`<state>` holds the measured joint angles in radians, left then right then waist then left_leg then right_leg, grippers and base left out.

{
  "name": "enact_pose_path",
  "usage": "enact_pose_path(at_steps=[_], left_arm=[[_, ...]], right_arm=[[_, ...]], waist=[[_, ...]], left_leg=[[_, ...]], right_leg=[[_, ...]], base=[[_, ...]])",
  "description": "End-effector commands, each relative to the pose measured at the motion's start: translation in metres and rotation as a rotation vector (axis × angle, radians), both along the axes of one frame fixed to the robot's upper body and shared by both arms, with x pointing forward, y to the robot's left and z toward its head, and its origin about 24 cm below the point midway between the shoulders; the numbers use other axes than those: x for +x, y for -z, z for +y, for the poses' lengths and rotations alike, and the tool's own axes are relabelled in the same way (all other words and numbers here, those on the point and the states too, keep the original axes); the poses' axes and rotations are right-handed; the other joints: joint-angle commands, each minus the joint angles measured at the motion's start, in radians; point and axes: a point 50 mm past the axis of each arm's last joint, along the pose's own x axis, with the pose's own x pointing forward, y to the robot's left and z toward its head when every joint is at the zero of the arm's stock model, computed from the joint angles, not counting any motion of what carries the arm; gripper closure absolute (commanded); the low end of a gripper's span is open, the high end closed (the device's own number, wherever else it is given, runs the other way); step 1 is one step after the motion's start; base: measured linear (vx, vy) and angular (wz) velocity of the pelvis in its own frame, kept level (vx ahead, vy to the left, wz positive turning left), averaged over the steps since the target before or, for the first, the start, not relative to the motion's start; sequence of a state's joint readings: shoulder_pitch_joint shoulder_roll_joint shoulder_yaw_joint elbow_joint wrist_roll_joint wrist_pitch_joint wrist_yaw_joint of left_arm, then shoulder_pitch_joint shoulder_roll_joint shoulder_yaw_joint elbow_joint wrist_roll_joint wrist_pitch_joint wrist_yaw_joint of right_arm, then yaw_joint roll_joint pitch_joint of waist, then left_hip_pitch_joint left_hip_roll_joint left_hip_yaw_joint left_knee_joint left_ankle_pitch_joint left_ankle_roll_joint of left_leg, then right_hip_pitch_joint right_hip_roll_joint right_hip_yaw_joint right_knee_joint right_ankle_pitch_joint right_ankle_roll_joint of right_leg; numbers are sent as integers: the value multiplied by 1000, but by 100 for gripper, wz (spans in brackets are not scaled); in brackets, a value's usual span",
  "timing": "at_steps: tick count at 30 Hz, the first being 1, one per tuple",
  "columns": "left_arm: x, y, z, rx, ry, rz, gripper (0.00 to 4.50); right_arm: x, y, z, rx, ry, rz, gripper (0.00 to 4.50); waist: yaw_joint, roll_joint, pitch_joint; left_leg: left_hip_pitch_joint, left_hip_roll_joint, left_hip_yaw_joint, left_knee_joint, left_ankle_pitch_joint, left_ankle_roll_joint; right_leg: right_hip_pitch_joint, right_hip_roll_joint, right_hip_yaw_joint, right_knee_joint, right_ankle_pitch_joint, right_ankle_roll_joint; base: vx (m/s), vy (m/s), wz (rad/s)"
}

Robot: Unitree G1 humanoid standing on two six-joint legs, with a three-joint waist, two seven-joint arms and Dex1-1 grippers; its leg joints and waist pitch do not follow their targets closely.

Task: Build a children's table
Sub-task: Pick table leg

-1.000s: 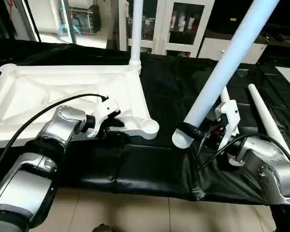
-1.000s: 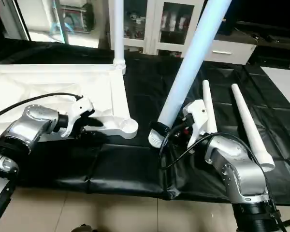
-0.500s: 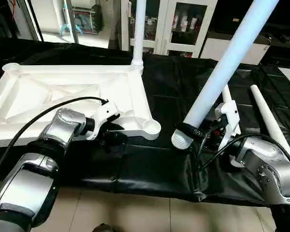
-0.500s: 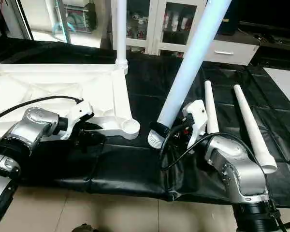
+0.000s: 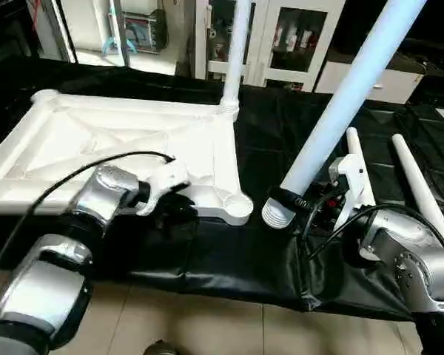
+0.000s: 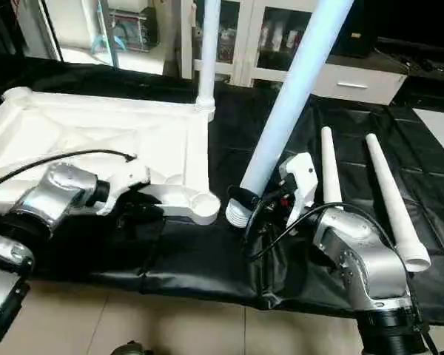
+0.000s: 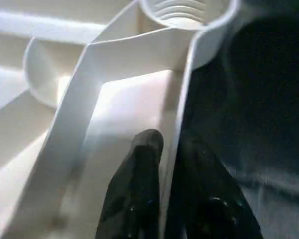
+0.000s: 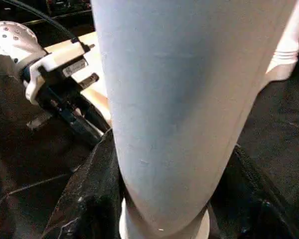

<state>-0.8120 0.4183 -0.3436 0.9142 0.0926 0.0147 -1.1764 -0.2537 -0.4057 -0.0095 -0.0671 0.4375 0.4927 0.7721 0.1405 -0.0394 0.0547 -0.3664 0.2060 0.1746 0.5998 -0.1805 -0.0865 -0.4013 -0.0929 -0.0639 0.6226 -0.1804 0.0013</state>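
The white tabletop (image 5: 96,140) lies underside up on the black cloth, one leg (image 5: 234,52) standing upright in its far corner socket. My left gripper (image 5: 179,211) is shut on the near rim wall (image 7: 182,99) beside the open corner socket (image 5: 239,205), one finger (image 7: 142,184) inside the rim and the other outside. My right gripper (image 5: 311,207) is shut on a tilted leg (image 5: 340,103), whose threaded end (image 5: 280,214) hangs just right of that socket. In the right wrist view this leg (image 8: 184,99) is close up, with the left gripper (image 8: 74,117) behind it.
Two loose legs (image 5: 359,166) (image 5: 422,192) lie on the black cloth (image 5: 229,251) at the right. A white cabinet with glass doors (image 5: 296,37) stands behind the work surface. Tiled floor (image 5: 207,318) shows beyond the cloth's near edge.
My left fingers have closed onto the tabletop's near rim. The near corner socket now sits a little closer to the held leg's threaded end. The right gripper's hold is unchanged.
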Motion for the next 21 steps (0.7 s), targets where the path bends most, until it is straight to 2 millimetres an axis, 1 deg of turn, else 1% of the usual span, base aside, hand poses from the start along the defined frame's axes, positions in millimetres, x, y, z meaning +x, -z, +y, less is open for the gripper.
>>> enact_pose_path(at_steps=[1, 2, 3, 4, 5, 7, 8, 9, 10, 11, 13, 14, 15, 16, 17, 18, 21], left_arm=[[-8, 16, -2, 48, 11, 44, 401], [-11, 16, -4, 52, 14, 40, 414], [-12, 16, -5, 44, 8, 44, 414], [-14, 15, -8, 29, -2, 54, 419], [-17, 13, -12, 5, -20, 67, 434], [-20, 12, -15, -10, -15, 62, 440], [-23, 11, -18, -21, -9, 56, 444], [-29, 10, -22, -28, 14, 38, 448], [-29, 10, -22, -28, 14, 38, 448], [-31, 9, -24, -27, 18, 33, 448], [-37, 6, -30, -43, 30, 13, 448], [-43, 2, -36, -66, 51, 6, 448], [-43, 2, -36, -66, 51, 6, 448], [-47, 0, -40, -83, 68, -6, 448], [-48, -1, -41, -85, 68, -8, 448], [-49, -1, -42, -81, 72, -16, 448], [-49, -2, -42, -67, 76, -34, 448]], right_arm=[[3, -6, 0, -3, -7, -24, 262], [3, -7, 0, -2, -3, -27, 262], [3, -7, 0, -1, -1, -28, 262], [3, -7, 0, 1, 2, -29, 262], [3, -7, -1, 4, 7, -30, 262], [3, -6, -1, 5, 8, -29, 262], [2, -6, -1, 6, 9, -29, 262], [2, -5, -1, 6, 11, -26, 262], [2, -5, -1, 6, 11, -26, 262], [2, -5, -1, 6, 12, -25, 262], [2, -4, -1, 10, 15, -20, 262], [2, -4, 0, 15, 17, -16, 262], [2, -4, 0, 15, 17, -16, 262], [3, -4, 1, 18, 18, -13, 262], [3, -4, 1, 18, 18, -11, 262], [4, -3, 3, 20, 18, -8, 262], [5, -1, 4, 23, 16, -2, 262]], waist=[[-6, 10, -68], [-7, 13, -68], [-8, 12, -69], [-9, 12, -67], [-9, 15, -69], [-12, 15, -68], [-16, 16, -68], [-17, 13, -68], [-22, 15, -66], [-26, 12, -66], [-28, 12, -65], [-30, 14, -65], [-32, 14, -64], [-31, 12, -64], [-32, 14, -63], [-31, 15, -64], [-33, 15, -63]], left_leg=[[16, 28, -8, -86, -249, -37], [15, 27, -7, -85, -241, -33], [16, 28, -6, -85, -239, -33], [15, 24, -4, -84, -240, -28], [16, 28, -6, -85, -239, -32], [16, 27, -5, -85, -238, -30], [14, 28, -5, -85, -235, -27], [13, 28, -5, -86, -236, -27], [13, 27, -5, -87, -240, -25], [12, 24, -4, -86, -246, -21], [13, 26, -5, -87, -253, -19], [14, 29, -6, -88, -254, -20], [13, 28, -5, -88, -253, -18], [17, 27, -3, -87, -256, -17], [14, 26, -3, -87, -253, -15], [15, 26, -3, -87, -254, -17], [13, 23, -4, -88, -258, -18]], right_leg=[[48, -59, 41, -69, -165, -196], [48, -57, 42, -68, -147, -200], [48, -58, 42, -66, -141, -202], [46, -55, 42, -69, -154, -201], [49, -58, 42, -66, -151, -205], [46, -55, 41, -67, -148, -212], [46, -54, 41, -66, -139, -215], [48, -54, 41, -67, -140, -216], [46, -52, 40, -68, -147, -215], [47, -51, 41, -71, -167, -208], [46, -53, 41, -74, -194, -201], [44, -53, 41, -74, -207, -197], [43, -51, 42, -75, -209, -196], [39, -49, 42, -76, -213, -193], [39, -48, 42, -77, -213, -192], [39, -48, 42, -77, -212, -191], [39, -47, 42, -79, -224, -182]], base=[[0, 0, 0], [0, 0, 0], [0, 0, 0], [0, 0, 0], [0, 0, 0], [0, 0, 0], [0, 0, 0], [0, 0, 0], [0, 0, 0], [0, 0, 0], [0, 0, 0], [0, 0, 0], [0, 0, 0], [0, 0, 0], [0, 0, 0], [0, 0, 0], [0, 0, 0]])
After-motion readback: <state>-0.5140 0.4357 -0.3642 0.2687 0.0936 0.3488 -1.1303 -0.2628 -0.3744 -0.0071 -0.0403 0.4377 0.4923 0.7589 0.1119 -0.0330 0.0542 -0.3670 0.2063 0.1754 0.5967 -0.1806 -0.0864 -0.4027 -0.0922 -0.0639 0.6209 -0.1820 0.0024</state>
